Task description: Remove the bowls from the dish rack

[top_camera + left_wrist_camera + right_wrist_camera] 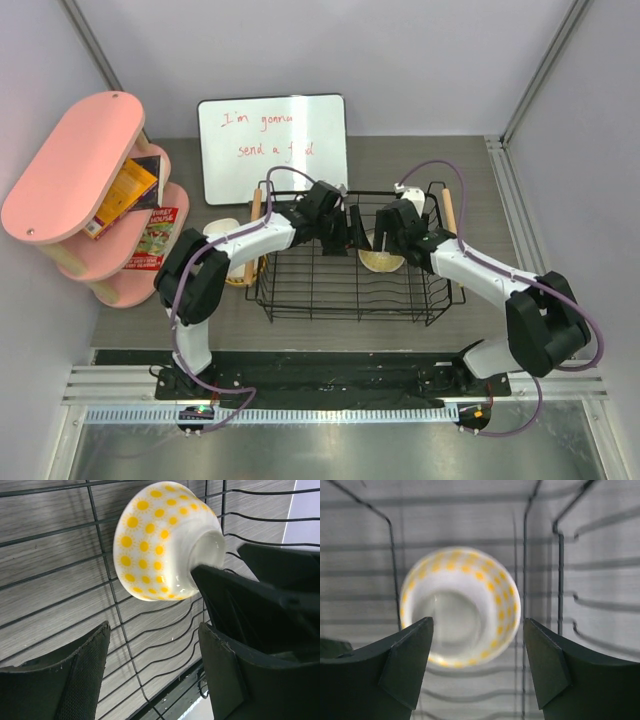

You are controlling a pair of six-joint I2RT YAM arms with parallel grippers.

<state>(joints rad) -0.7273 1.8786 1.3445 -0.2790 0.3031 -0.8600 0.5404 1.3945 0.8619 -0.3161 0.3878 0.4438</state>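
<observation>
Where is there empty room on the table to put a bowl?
Bare table lies behind the dish rack, right of the whiteboard, and in the strip in front of the rack. Crowded: inside the rack around the spotted bowl, and by the bowls at its left.

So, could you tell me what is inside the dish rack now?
A yellow-dotted bowl lies on its side in the dish rack. The left arm and right arm cover the far middle, so anything beneath them cannot be seen.

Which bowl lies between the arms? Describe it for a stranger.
Find the central black wire dish rack. Inside its right half lies a bowl, tipped on its side. It is white with yellow dots; the cream bowl left of the rack is plain.
</observation>
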